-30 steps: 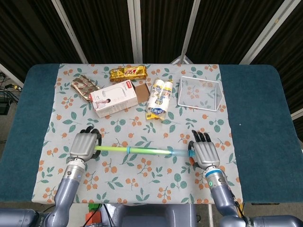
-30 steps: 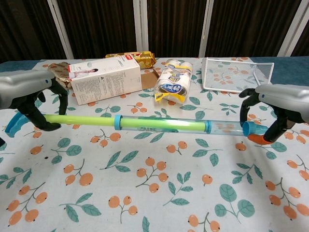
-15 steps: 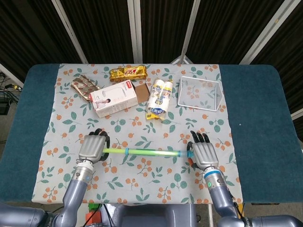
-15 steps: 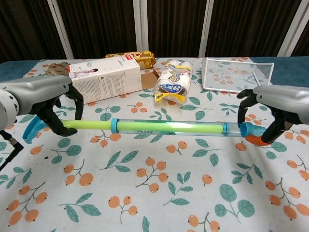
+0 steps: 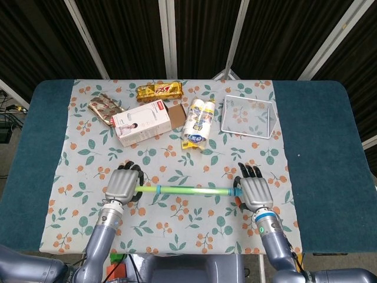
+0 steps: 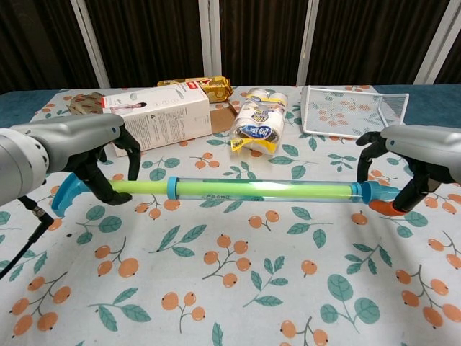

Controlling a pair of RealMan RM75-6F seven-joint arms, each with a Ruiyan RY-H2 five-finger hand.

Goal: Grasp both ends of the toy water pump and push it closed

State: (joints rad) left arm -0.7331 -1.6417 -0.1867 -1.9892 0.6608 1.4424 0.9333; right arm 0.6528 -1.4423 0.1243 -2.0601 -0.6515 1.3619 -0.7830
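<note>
The counter (image 5: 330, 141) wears a floral cloth (image 5: 177, 224), and low across its near half the toy water pump (image 6: 259, 191) hangs level between the two arms, just above the fabric.

Behind it lie a white carton (image 5: 143, 122), a wire basket (image 5: 248, 116), a pack of small bottles (image 5: 199, 124), a gold snack bar (image 5: 159, 91) and a patterned pouch (image 5: 105, 109), all well apart from the pump.

The left hand (image 6: 94, 162) wraps its fingers round the green plunger rod beside the blue handle (image 6: 66, 194). The right hand (image 6: 403, 169) is curled round the blue and orange nozzle end, pinching it.

Over the last second the left hand has travelled inward toward the right one, which has barely shifted, and far less bare green rod now shows between the left fingers and the blue collar (image 6: 172, 188). The plunger looks mostly driven in, so only a short final push seems left.
</note>
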